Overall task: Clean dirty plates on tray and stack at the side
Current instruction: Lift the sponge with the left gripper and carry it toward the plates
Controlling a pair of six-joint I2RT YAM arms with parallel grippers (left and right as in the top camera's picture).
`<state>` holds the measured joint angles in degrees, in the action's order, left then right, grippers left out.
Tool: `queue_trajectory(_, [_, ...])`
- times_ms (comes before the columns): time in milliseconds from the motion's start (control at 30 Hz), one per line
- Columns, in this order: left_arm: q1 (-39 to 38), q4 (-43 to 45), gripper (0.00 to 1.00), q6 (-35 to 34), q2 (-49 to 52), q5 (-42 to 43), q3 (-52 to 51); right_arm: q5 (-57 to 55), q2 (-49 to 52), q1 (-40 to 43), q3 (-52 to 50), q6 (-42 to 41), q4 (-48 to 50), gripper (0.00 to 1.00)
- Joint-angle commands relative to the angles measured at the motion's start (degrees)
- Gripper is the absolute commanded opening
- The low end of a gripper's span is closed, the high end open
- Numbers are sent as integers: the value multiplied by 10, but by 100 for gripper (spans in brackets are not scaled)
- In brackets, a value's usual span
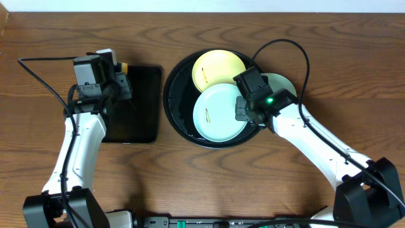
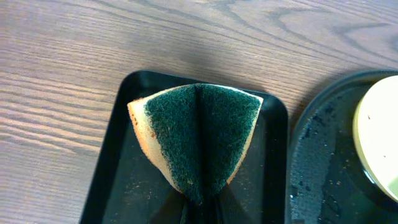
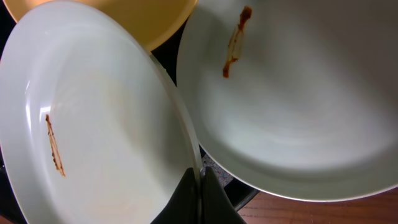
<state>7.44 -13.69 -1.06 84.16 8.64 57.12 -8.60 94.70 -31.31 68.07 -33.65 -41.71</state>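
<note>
The round black tray [image 1: 174, 95] holds a pale yellow plate [image 1: 215, 66] at the back and a mint-blue plate [image 1: 218, 114] in front, overlapping it. A second mint-blue plate [image 1: 283, 83] lies over the tray's right rim. My right gripper [image 1: 243, 107] is shut on the right rim of the front mint-blue plate [image 3: 93, 124], jaws [image 3: 200, 190] pinching its edge. Both mint plates show brown smears; the second [image 3: 298, 106] lies just right of the jaws. My left gripper [image 1: 120, 81] is shut on a folded green-and-yellow sponge [image 2: 199, 130], jaws [image 2: 200, 208] at its lower tip.
A rectangular black tray [image 1: 142, 107] lies left of the round tray, under the sponge; it also shows in the left wrist view [image 2: 118, 180]. The round tray's wet floor [image 2: 317, 162] and the yellow plate's edge [image 2: 379, 137] show at right. Brown wood tabletop [image 1: 50, 38] surrounds both.
</note>
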Motion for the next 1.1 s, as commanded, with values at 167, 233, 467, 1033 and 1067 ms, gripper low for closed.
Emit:
queue_trajectory(167, [3, 8, 7, -25, -2, -52, 5, -2, 1, -3, -3, 5, 7, 1])
queue_trajectory(233, [5, 6, 8, -47, -7, -61, 5, -2, 1, -3, -3, 5, 7, 1])
queue_trajectory(467, [4, 25, 8, -78, -9, -46, 5, -2, 1, -3, -3, 5, 8, 1])
queue_trajectory(1033, [2, -91, 7, -76, -8, 128, 5, -1, 1, -2, -3, 5, 8, 1])
queue_trajectory(1067, [2, -97, 8, -73, -8, 125, 5, -2, 1, -2, -3, 5, 8, 1])
